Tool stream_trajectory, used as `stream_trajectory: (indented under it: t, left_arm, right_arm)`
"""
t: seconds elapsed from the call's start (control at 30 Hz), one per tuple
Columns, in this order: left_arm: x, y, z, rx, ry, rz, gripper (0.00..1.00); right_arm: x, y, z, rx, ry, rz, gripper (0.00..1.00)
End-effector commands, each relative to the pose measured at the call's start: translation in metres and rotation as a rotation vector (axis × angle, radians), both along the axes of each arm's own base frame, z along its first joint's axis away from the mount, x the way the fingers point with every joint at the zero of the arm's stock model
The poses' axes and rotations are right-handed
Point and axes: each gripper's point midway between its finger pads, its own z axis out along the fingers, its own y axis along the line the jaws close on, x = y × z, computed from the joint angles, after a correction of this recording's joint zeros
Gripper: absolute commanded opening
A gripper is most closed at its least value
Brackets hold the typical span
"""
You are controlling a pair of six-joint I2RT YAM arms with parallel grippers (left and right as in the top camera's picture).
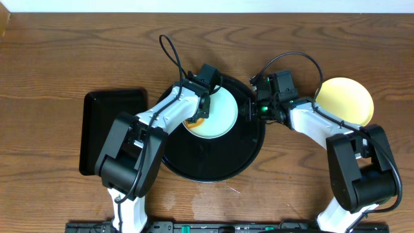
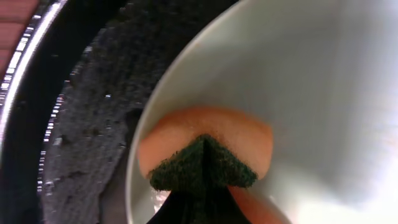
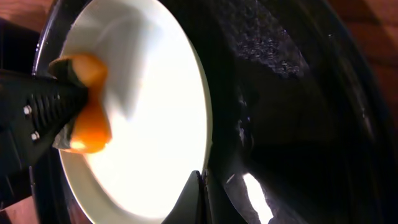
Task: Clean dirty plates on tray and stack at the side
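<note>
Plate touches sponge in left tool.

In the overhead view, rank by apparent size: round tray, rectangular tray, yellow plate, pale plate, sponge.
1. Round black tray
2. Rectangular black tray
3. yellow plate and pale plate, alike, both partly covered by arms
4. orange sponge

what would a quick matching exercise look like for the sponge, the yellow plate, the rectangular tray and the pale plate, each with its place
Things:
1 sponge
2 yellow plate
3 rectangular tray
4 pale plate

Places:
a on the round tray
b on the table, right of the round tray
c in the left gripper
d on the table, left of the round tray

Pairs: 1-c, 2-b, 3-d, 4-a
</note>
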Motion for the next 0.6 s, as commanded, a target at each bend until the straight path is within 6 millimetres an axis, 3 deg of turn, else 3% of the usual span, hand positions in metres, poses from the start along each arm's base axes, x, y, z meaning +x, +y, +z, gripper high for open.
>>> stream_trajectory:
  t: [0.0,0.17,0.2,0.27,0.3,0.37,0.47,0.57]
  left_arm:
    - [-0.013,0.017,-0.025,0.058,0.065,0.021,0.07]
    - [-0.019,-0.003,-0.027,0.011,0.089,-0.059,0.07]
    - [-0.019,-0.005,-0.027,0.012,0.089,-0.069,0.07]
    - [-0.022,-0.010,-0.027,0.015,0.090,-0.092,0.08]
    - [-0.022,-0.012,-0.027,0.015,0.090,-0.099,0.07]
    - [-0.024,-0.018,-0.026,0.011,0.091,-0.112,0.07]
    - [-0.025,-0.024,-0.026,-0.002,0.092,-0.122,0.07]
    - [-0.024,-0.028,-0.025,-0.032,0.095,-0.111,0.07]
  right_arm:
    - [-0.002,0.014,0.012,0.012,-0.052,0.066,0.01]
    - [-0.003,0.018,0.006,-0.064,-0.095,0.081,0.03]
    - [-0.001,0.016,0.004,-0.092,-0.105,0.070,0.07]
    - [0.006,0.009,-0.001,-0.178,-0.139,0.032,0.27]
    - [0.009,0.006,-0.002,-0.209,-0.153,0.018,0.31]
    - [0.015,0.006,-0.001,-0.243,-0.191,0.000,0.27]
    - [0.019,0.016,0.006,-0.219,-0.228,-0.003,0.04]
    - [0.020,0.018,0.003,-0.225,-0.219,-0.038,0.01]
